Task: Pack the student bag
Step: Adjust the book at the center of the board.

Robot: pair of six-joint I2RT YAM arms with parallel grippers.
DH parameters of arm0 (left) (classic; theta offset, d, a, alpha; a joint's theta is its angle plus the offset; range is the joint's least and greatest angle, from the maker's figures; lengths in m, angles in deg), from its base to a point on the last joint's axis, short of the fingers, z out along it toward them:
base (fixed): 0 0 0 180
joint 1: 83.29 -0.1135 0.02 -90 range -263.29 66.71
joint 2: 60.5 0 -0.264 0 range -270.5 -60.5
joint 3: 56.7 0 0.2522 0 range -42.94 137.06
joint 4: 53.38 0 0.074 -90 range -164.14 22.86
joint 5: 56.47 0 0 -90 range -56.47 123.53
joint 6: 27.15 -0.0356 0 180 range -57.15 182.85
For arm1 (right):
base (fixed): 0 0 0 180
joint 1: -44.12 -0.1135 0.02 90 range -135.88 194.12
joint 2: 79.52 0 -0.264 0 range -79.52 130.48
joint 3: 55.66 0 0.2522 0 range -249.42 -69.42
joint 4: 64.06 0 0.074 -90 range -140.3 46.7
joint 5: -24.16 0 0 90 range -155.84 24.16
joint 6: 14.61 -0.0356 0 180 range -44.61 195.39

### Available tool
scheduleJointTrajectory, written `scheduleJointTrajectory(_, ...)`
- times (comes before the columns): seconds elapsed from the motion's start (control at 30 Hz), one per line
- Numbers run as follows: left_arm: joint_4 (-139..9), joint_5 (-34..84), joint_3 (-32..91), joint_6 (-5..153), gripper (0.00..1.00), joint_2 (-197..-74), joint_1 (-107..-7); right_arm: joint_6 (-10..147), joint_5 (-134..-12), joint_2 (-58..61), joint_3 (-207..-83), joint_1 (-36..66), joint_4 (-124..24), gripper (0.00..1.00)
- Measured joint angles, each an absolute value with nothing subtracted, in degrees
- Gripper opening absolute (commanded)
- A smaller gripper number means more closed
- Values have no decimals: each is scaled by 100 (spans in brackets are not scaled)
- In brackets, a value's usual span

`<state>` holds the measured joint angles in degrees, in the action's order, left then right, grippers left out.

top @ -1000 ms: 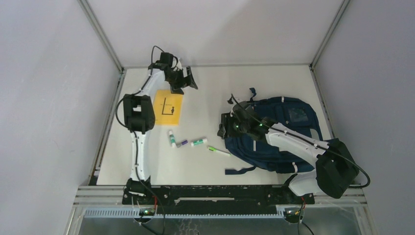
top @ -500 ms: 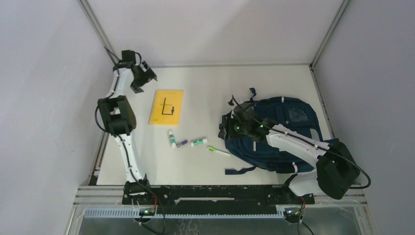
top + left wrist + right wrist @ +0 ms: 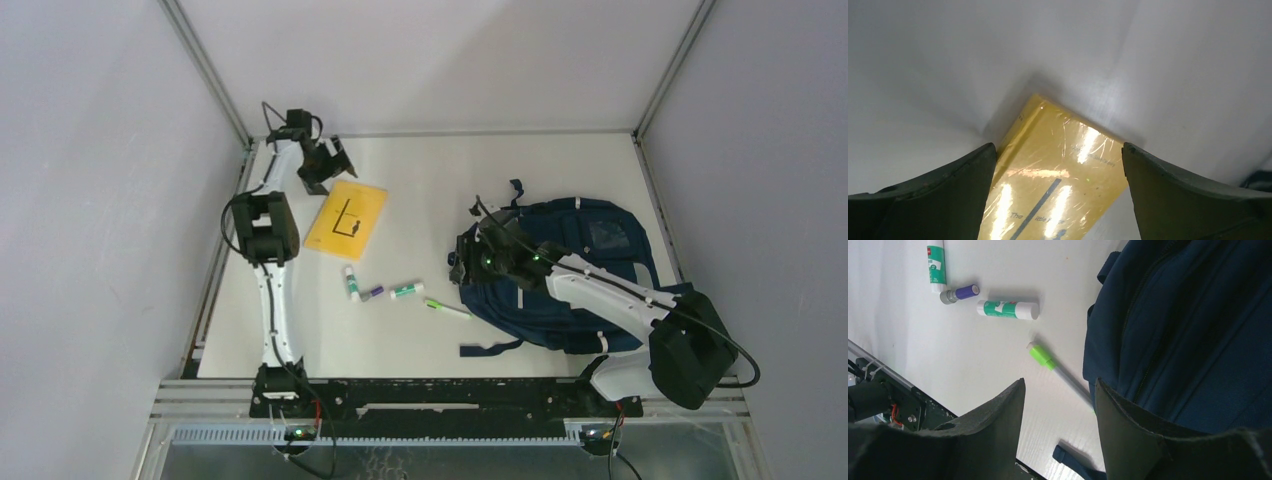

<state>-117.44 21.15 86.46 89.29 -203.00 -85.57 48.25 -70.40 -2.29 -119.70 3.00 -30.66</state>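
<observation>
Yellow book (image 3: 1063, 190) looks glossy only in the wrist view of left hand (image 3: 1058, 147).

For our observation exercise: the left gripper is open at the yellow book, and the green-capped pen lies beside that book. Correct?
One thing is wrong. The left gripper is open at the yellow book, but the green-capped pen lies beside the student bag, far from the book; the top view shows this.
</observation>
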Motion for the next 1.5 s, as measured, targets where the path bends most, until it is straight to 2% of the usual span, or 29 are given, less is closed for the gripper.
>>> scheduleJointTrajectory(0.53,-11849,917,8758,8321,100,-20350,-7106,4814,-7110,-305,-11970,470,-3077,62)
scheduleJointTrajectory(0.7,-11821,852,8729,8328,100,-20212,-7010,4792,-7328,-259,-11972,556,-3195,62)
scheduleJointTrajectory(0.8,-11578,961,8238,8402,100,-19585,-7108,4731,-7407,-45,-12058,591,-3265,62)
scheduleJointTrajectory(1.03,-10892,1385,5962,8597,100,-16932,-7932,4375,-7348,1164,-13413,481,-3278,61)
scheduleJointTrajectory(1.13,-10730,1394,5368,8575,100,-16545,-8479,4128,-7213,1778,-14184,453,-3272,62)
scheduleJointTrajectory(1.27,-10750,1424,4526,8446,100,-16575,-9038,3741,-7040,2665,-15061,433,-3280,62)
scheduleJointTrajectory(1.5,-10949,1571,4270,8181,100,-16991,-9047,3219,-6690,4047,-16272,479,-3068,62)
